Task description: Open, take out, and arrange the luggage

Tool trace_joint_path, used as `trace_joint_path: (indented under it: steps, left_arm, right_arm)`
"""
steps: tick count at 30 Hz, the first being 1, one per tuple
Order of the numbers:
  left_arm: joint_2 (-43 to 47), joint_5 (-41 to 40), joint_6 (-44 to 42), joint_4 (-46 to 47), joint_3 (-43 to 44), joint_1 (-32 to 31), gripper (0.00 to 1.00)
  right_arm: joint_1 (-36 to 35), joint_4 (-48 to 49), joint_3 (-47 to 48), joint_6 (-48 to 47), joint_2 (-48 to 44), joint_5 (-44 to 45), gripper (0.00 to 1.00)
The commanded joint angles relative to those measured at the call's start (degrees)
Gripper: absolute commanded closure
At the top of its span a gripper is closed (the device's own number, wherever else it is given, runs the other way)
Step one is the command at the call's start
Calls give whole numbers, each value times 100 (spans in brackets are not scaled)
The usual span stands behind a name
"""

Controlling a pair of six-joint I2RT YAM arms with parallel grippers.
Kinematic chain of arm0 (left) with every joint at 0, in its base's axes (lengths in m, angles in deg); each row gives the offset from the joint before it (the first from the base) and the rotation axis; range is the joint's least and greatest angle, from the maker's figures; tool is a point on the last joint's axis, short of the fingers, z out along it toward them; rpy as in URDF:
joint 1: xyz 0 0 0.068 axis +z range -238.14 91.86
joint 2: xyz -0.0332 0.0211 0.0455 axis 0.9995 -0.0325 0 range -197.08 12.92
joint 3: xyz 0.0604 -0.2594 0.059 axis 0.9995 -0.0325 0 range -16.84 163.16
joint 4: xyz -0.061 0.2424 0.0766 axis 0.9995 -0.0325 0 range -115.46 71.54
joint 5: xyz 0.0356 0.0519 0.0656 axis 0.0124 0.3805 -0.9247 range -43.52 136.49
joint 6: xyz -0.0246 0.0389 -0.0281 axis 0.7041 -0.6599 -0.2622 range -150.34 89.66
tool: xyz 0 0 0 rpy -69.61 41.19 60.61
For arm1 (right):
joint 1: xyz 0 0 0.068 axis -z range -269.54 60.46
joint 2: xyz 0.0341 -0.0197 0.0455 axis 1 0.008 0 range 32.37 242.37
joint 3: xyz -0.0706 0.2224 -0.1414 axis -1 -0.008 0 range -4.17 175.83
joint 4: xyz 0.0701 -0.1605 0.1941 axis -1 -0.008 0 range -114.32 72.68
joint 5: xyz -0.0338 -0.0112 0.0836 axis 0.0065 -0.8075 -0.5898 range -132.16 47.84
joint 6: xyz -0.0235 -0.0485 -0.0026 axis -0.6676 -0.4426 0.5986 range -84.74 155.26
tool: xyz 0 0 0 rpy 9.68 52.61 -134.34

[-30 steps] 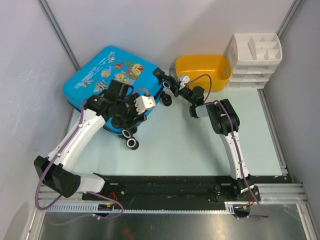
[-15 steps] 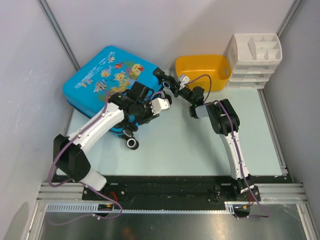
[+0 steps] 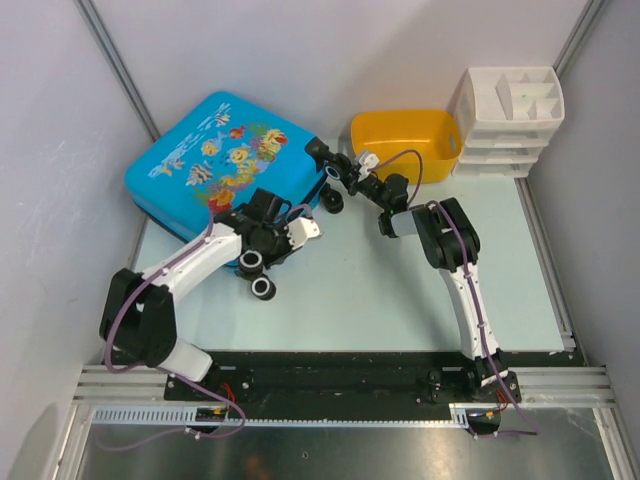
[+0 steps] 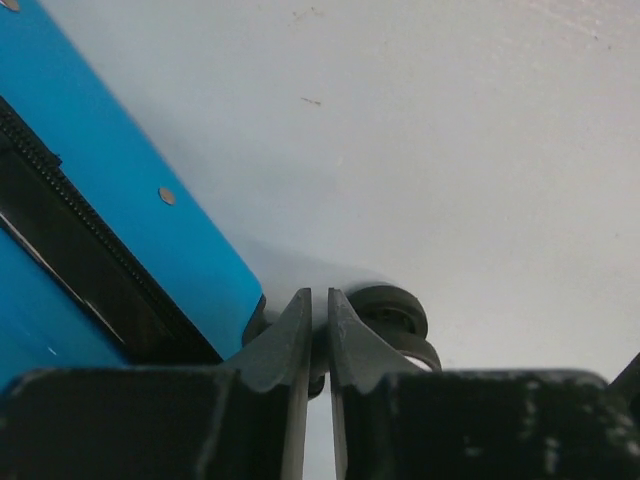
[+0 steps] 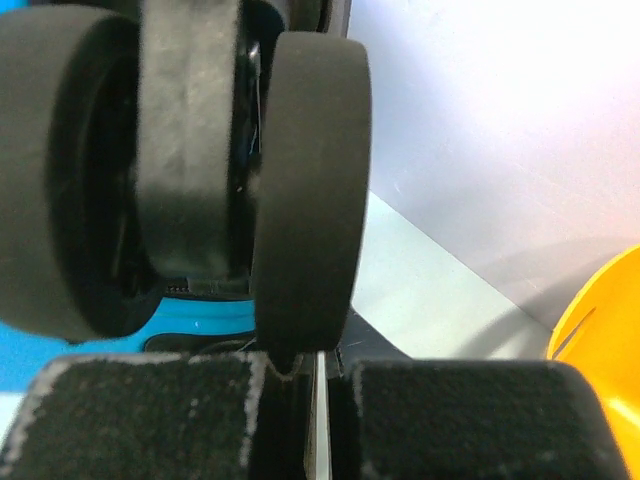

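The luggage (image 3: 215,150) is laid flat and closed at the far left of the table (image 3: 380,290), fish print up (wheels turned toward the centre). The left gripper (image 4: 318,300) is set at its near wheel corner, fingers drawn almost together; whether anything is pinched cannot be told. The right gripper (image 5: 316,375) is pressed together, a wheel (image 5: 305,170) directly before its tips.

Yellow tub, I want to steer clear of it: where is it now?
In the top view the tub sits at the back, right of centre, between the suitcase and the white drawers.
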Motion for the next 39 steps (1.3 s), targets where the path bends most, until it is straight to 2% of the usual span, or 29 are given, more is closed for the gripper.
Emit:
trace_joint_path:
  steps: [1, 7, 11, 18, 25, 30, 35, 37, 38, 39]
  left_arm:
    - [772, 363, -136, -519, -630, 300, 87]
    - [1765, 205, -636, -1002, -1562, 660, 93]
    - [2073, 30, -1059, -1100, -1940, 986, 95]
    - [1881, -15, -1340, -1117, -1897, 1267, 97]
    - [1713, 47, -1393, -1108, -1818, 1303, 98]
    - [1652, 126, -1455, -1082, -1870, 1303, 98]
    - [1511, 275, -1350, -1082, -1564, 1303, 96]
    - [1555, 380, -1218, -1082, -1388, 1294, 94]
    - [1564, 424, -1139, -1091, -1143, 1285, 88]
    - [1564, 468, -982, -1100, -1002, 1268, 82]
  right_arm:
    - [16, 1059, -191, -191, -595, -54, 100]
    - [-28, 1244, -982, -130, -1008, -537, 100]
    - [-10, 1173, -1044, -252, -1026, -679, 100]
    - [201, 814, -325, -16, -798, -1039, 100]
    - [254, 435, 1082, 204, -174, -882, 100]
    - [53, 224, 1846, 257, 317, -724, 100]
    - [-247, 364, 2050, 626, 609, -627, 100]
    - [-326, 461, 1639, 749, 443, -644, 95]
    - [-327, 575, 1454, 732, 329, -653, 84]
    - [-318, 593, 1034, 671, 206, -644, 78]
